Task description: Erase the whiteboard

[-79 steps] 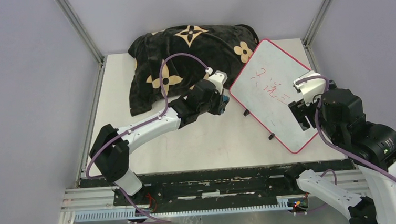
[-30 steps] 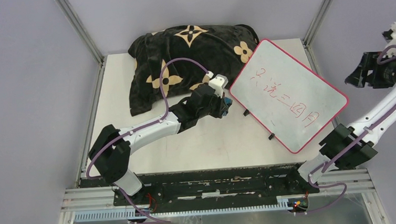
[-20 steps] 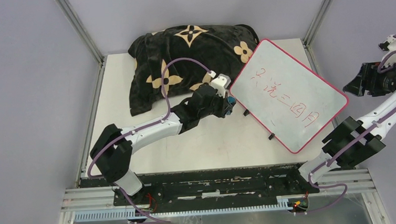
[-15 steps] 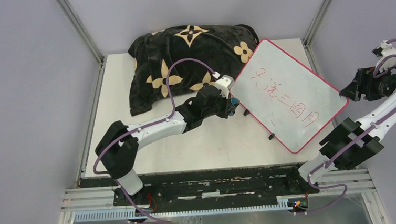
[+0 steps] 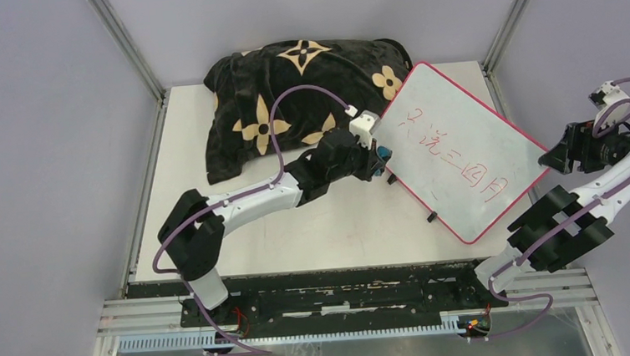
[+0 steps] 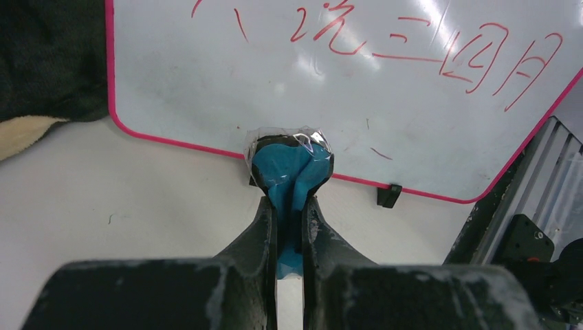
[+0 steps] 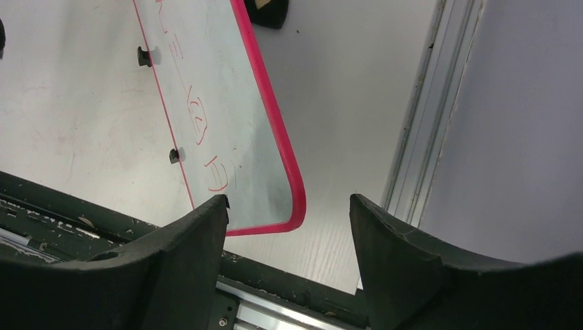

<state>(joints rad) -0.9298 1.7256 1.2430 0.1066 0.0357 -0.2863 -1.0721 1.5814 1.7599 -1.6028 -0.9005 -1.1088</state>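
Top view: the whiteboard (image 5: 460,147) lay centre right, its long axis toward lower right. My left pincer (image 5: 379,154) was at its left edge, nearer than my wide, empty right pincer (image 5: 555,157).

Left wrist: I clamped a blue pad (image 6: 289,165) just below the red writing (image 6: 412,58).

Right wrist: the board's corner was at lower centre.

The table (image 5: 315,220) is white and flat, with a few faint pink smudges near the front. Plain grey walls (image 5: 43,163) stand on three sides of it. Thin silver posts (image 5: 125,45) go up from the two back corners, and silver strips run along the left and right edges. At the front edge lies a black bar (image 5: 336,281), scratched and chipped, with a silver toothed rail (image 5: 306,332) below it. The light is soft and even
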